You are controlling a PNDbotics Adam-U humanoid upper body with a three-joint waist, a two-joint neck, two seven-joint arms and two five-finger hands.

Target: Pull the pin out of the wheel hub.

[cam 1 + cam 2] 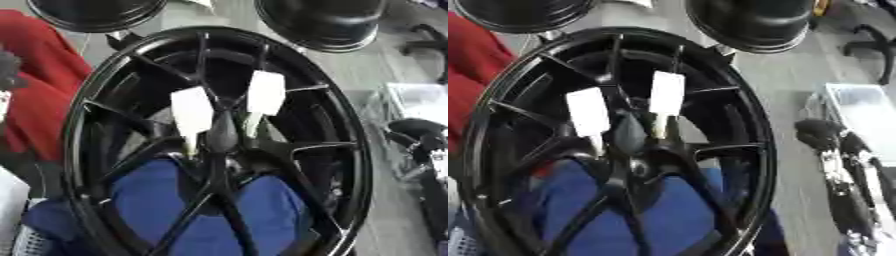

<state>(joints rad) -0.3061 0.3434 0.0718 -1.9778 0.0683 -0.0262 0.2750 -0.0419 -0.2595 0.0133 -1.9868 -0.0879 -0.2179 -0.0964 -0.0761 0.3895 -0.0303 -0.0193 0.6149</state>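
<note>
A large black spoked wheel (350, 150) stands close in front of me and fills both views. At its hub (220, 137) two white flat tabs stick out. The left tab (192, 111) and the right tab (265, 92) each narrow to a pale pin that runs down towards the hub. A dark oval piece sits between them. My right hand (820, 131) shows as a dark shape beside the rim at the right, apart from the wheel, with its black and silver arm (855, 190) running down to the lower right. The left hand just shows at the left edge.
Two more black rims (324, 22) (92, 12) lie on the grey floor behind the wheel. Red fabric (39, 75) is at the left and blue fabric (149, 200) shows through the lower spokes. A pale box (859, 102) sits at the right.
</note>
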